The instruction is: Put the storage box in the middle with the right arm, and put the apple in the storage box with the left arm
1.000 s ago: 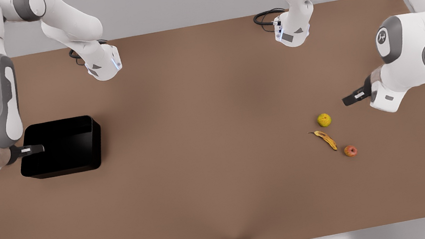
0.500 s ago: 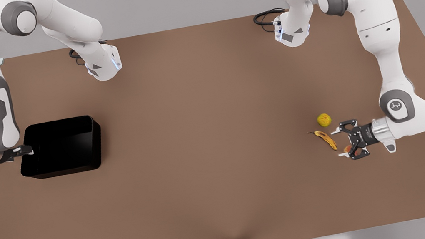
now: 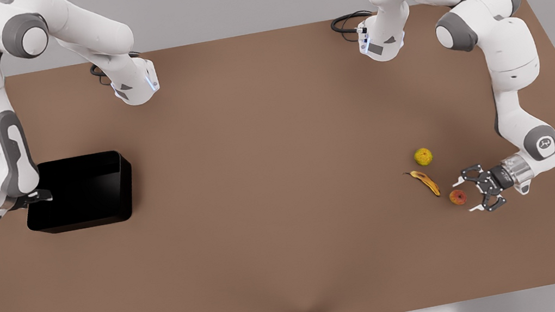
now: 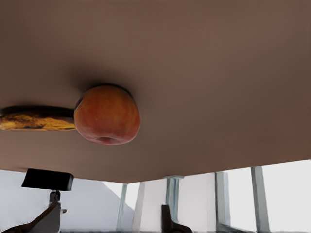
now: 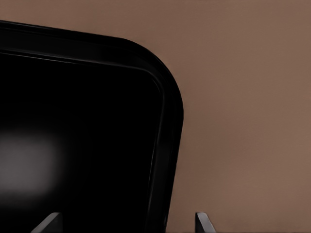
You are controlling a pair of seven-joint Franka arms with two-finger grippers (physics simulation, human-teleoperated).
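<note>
The black storage box (image 3: 93, 175) sits at the front view's left; its rounded corner and rim (image 5: 167, 111) fill much of the right wrist view. My right gripper (image 3: 41, 197) hangs at the box's left wall, open, with its fingertips (image 5: 201, 221) on either side of the rim. The red-orange apple (image 3: 458, 197) lies on the table at the front view's right. My left gripper (image 3: 467, 196) is low beside it, open, with the apple (image 4: 107, 115) just ahead of its fingertips (image 4: 48, 218).
A brown-spotted banana (image 3: 427, 182) lies right beside the apple, and a yellow-green round fruit (image 3: 423, 156) sits just beyond it. Both arm bases (image 3: 135, 86) stand at the far edge of the brown table (image 3: 270, 179). The box stands near the table's left edge.
My left arm swung down from above the fruits and now sits low beside the apple, slightly farther right than half a second ago. My right gripper settled lower at the box's left wall.
</note>
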